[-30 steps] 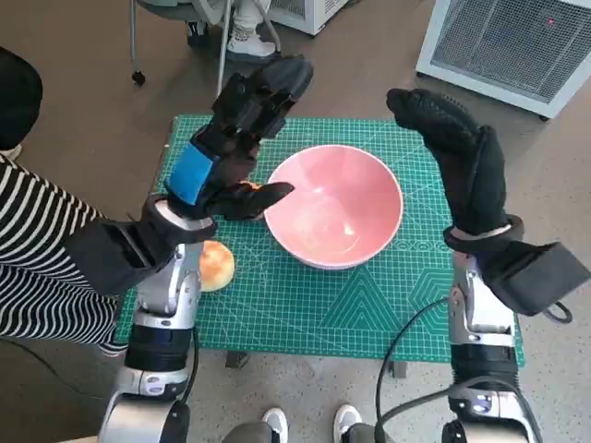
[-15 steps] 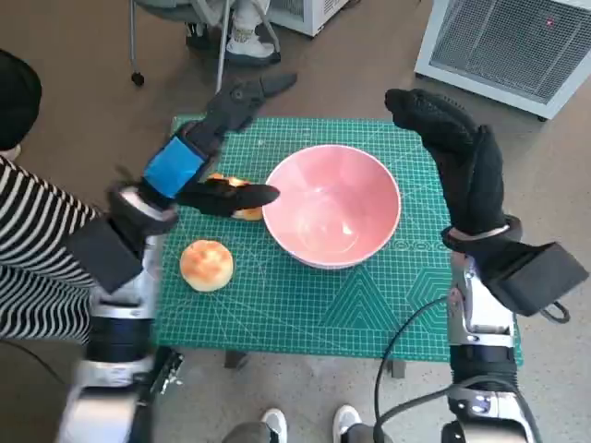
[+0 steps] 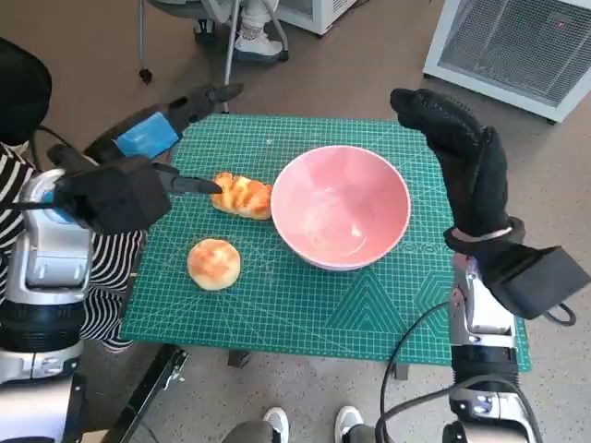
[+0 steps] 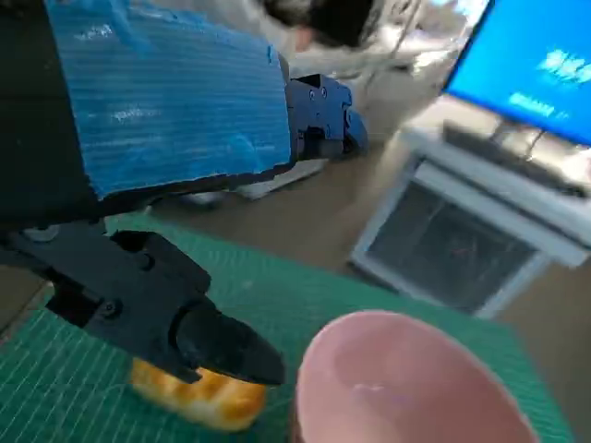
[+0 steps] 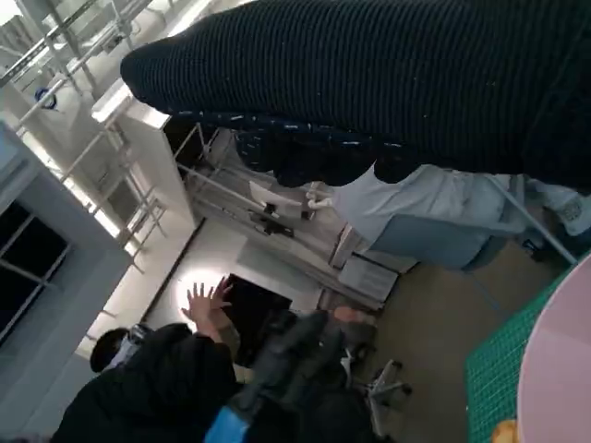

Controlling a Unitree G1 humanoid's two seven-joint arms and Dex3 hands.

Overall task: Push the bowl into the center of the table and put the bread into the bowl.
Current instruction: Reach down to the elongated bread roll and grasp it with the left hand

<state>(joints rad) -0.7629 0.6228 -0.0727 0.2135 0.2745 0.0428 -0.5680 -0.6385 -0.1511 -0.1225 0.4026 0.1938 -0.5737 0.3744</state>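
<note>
The bowl (image 3: 341,206) sits on the mat (image 3: 305,305) that covers the counter, a little right of the middle. A twisted bread (image 3: 242,195) lies just beside its left rim, seemingly touching it. A round bun (image 3: 214,263) rests nearer the robot, apart from both. The left hand (image 3: 152,137) hangs over the mat's far left corner, one finger reaching toward the twisted bread. The right hand (image 3: 462,157) stands raised to the right of the bowl.
</note>
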